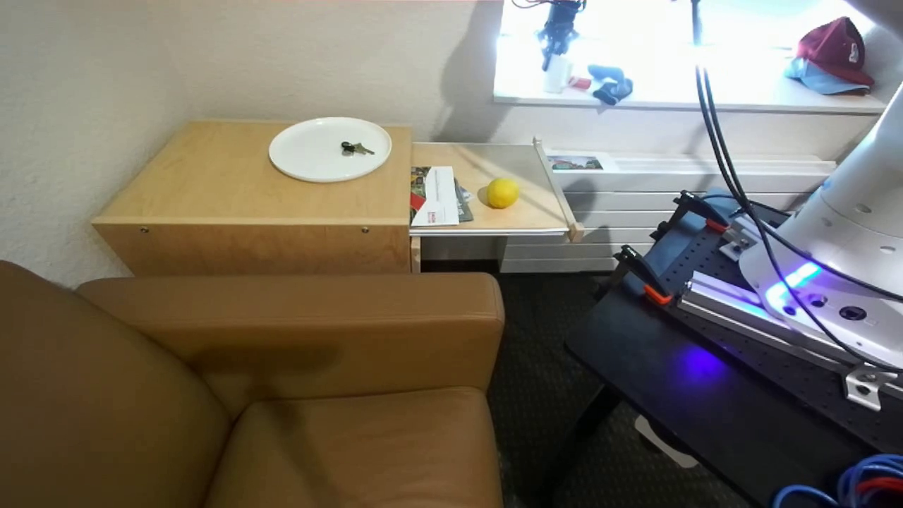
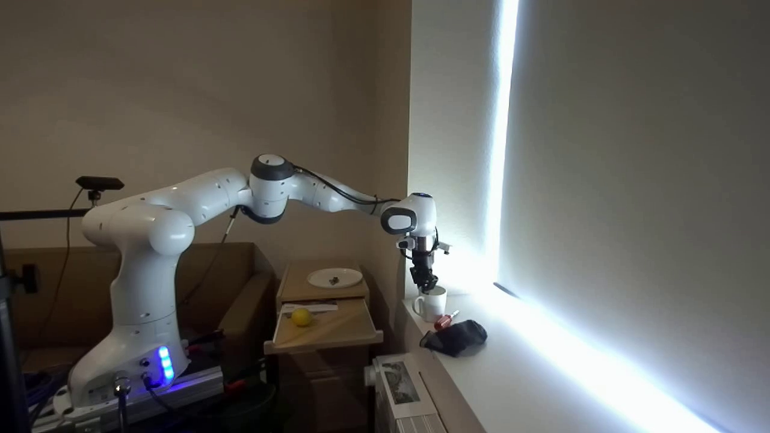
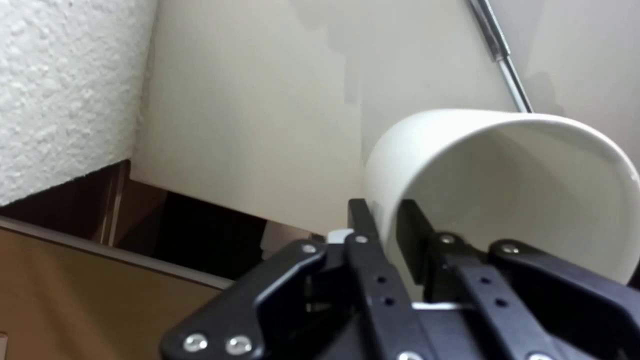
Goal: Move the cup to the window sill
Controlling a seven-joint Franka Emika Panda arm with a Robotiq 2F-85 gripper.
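Note:
The white cup [image 2: 434, 308] stands upright on the window sill [image 2: 511, 391], its handle toward the sill's room-side edge. In an exterior view the cup [image 1: 556, 75] is pale against the overexposed sill [image 1: 677, 95]. My gripper [image 2: 426, 286] points down at the cup's rim; the gripper also shows in an exterior view [image 1: 552, 58]. In the wrist view the gripper [image 3: 383, 212] has one finger outside and one inside the cup [image 3: 450, 130]. The fingers are apart, with a visible gap between the inner finger and the wall. The sill [image 3: 260, 110] lies beneath.
A red screwdriver [image 2: 444, 322] and a dark cloth [image 2: 458, 338] lie beside the cup. Caps [image 1: 832, 56] lie farther along the sill. A rough white wall [image 3: 60, 90] stands close. A plate [image 1: 303, 152] with keys and an open drawer with a lemon [image 1: 502, 192] are below.

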